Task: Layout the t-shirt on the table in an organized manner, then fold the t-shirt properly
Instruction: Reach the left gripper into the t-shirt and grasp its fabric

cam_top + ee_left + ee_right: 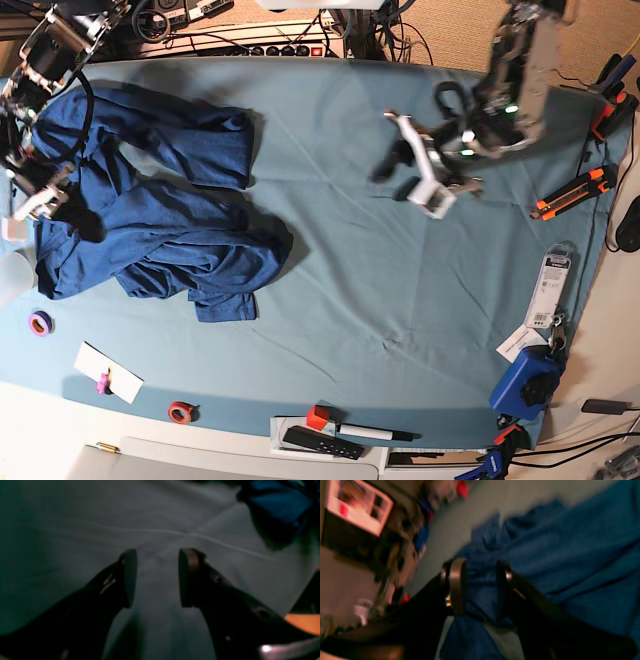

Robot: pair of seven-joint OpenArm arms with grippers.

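Layout barely begun, 0 folds. The t-shirt (pixel 150 225) lies bunched at the table (pixel 350 290) end on my right arm's side. My right gripper (pixel 480 590) is part open and empty, well above the shirt cloth. My left gripper (pixel 157 577) is open, empty, above bare cloth. Tape rolls (pixel 40 322) and a paper slip (pixel 108 372) lie near the hem, crowding the spread.

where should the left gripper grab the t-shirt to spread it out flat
Probably the t-shirt edge nearest the table middle: the bunched fold at its lower corner, which stands up enough to pinch. The left gripper hangs open over bare cloth with nothing between its fingers, so it would come from the open side, low, then pull away from the right gripper, whose jaws hover empty above fabric at the far end.
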